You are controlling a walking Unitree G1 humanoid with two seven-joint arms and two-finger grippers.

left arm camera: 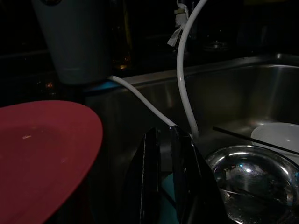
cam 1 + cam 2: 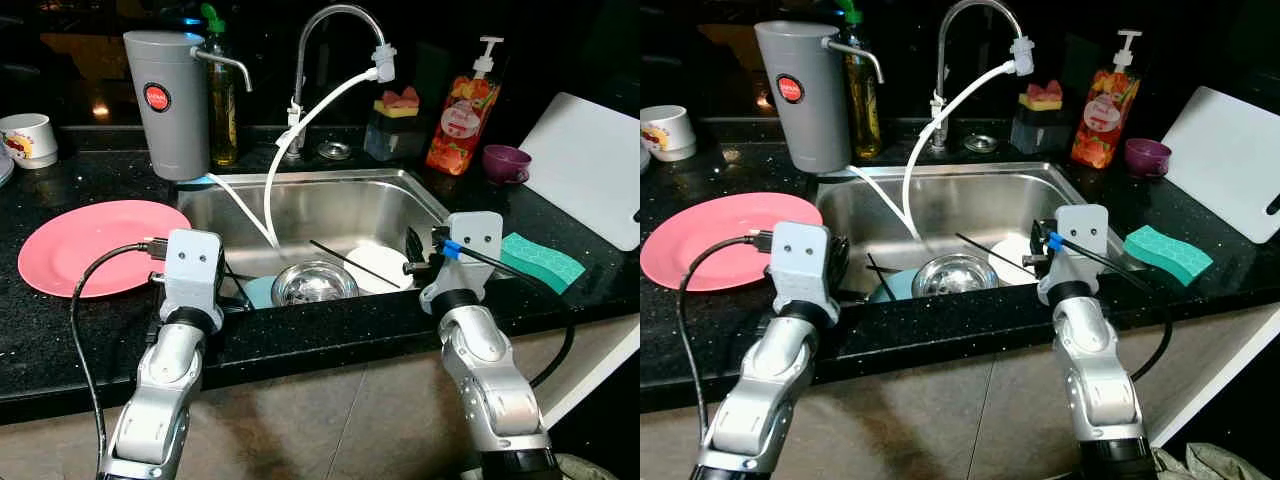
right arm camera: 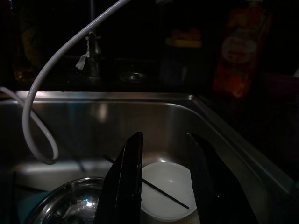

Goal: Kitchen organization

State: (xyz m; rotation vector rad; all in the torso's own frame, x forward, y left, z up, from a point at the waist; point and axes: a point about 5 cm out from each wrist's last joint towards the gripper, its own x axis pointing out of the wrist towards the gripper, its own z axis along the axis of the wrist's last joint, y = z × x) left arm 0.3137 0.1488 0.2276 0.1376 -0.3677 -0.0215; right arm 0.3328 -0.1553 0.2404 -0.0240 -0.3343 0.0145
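In the steel sink point(image 2: 330, 205) lie a metal bowl point(image 2: 314, 283), a white plate point(image 2: 378, 267) crossed by a black chopstick point(image 2: 352, 263), and a looping white hose point(image 2: 285, 150). The left gripper point(image 1: 161, 154) hangs at the near rim with fingers together; the right gripper point(image 3: 163, 172) hovers spread above the plate. On the black counter point(image 2: 90, 330) sit a pink plate point(image 2: 95, 243), grey water filter point(image 2: 166, 103), green sponge point(image 2: 540, 260) and white cutting board point(image 2: 590, 165).

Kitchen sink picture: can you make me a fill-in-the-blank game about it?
1. The plate on the counter left of the sink is coloured ____.
2. The shiny metal bowl sits inside the ____.
3. The sponge on the counter to the right is coloured ____.
4. The right gripper has its fingers ____ above the white dish.

Missing words: pink; sink; green; open
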